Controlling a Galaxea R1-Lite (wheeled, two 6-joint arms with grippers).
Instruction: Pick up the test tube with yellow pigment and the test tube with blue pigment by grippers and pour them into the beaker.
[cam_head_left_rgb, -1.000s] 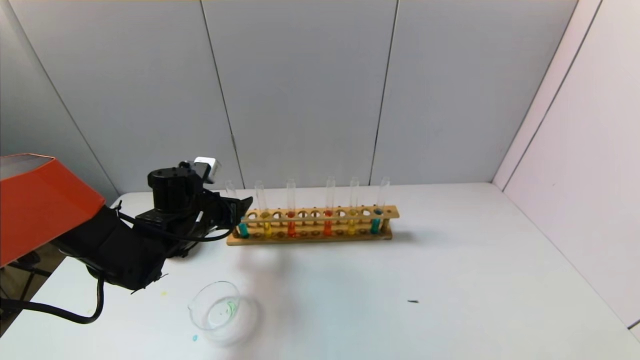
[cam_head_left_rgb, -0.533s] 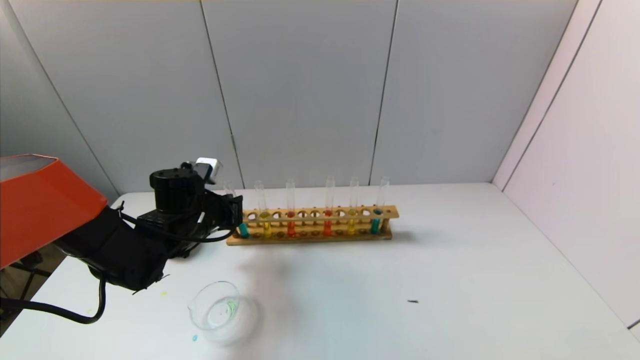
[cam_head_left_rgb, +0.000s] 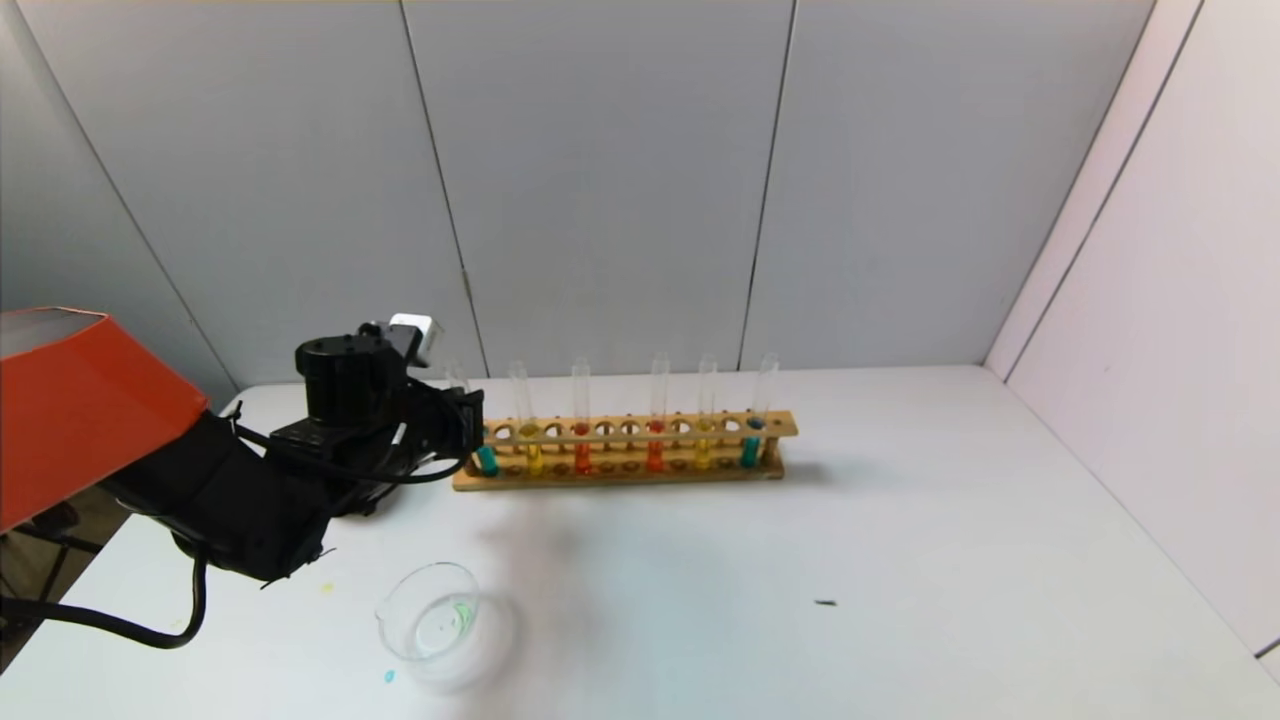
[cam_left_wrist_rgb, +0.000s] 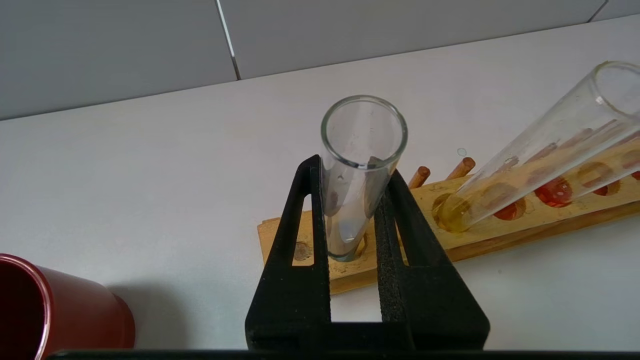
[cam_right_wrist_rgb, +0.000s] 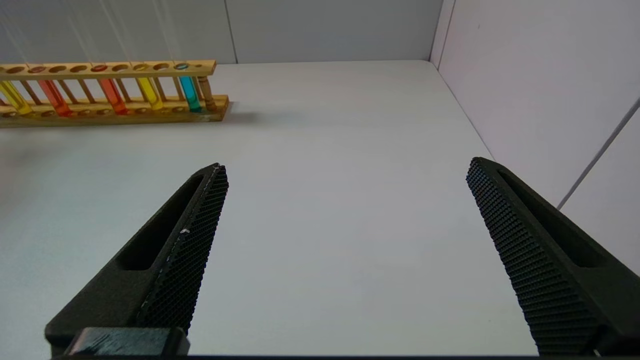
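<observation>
- Left gripper (cam_head_left_rgb: 468, 425), left-centre of head view, sits at the left end of the wooden rack (cam_head_left_rgb: 640, 478). Wrist view: its fingers (cam_left_wrist_rgb: 305, 240) are closed against the test tube with blue pigment (cam_left_wrist_rgb: 357, 165), which stands in the rack's end hole.
- Red cup (cam_left_wrist_rgb: 60, 312) — lower left corner of left wrist view, standing upright.
- Beaker (cam_head_left_rgb: 432, 612), lower left of head view, stands on the table nearer the camera than the rack, with a green trace inside.
- Test tube with yellow pigment (cam_head_left_rgb: 524, 420) is in the rack just right of the held tube; further tubes are orange-red, yellow and blue.
- Surface: white table (cam_head_left_rgb: 900, 560), small coloured spots near the beaker, a dark speck right of centre.
- Room: grey panelled wall (cam_head_left_rgb: 600, 180) across the upper frame, pale wall at right.
- Right gripper (cam_right_wrist_rgb: 345, 250) — spread wide, holding nothing, over bare table.
</observation>
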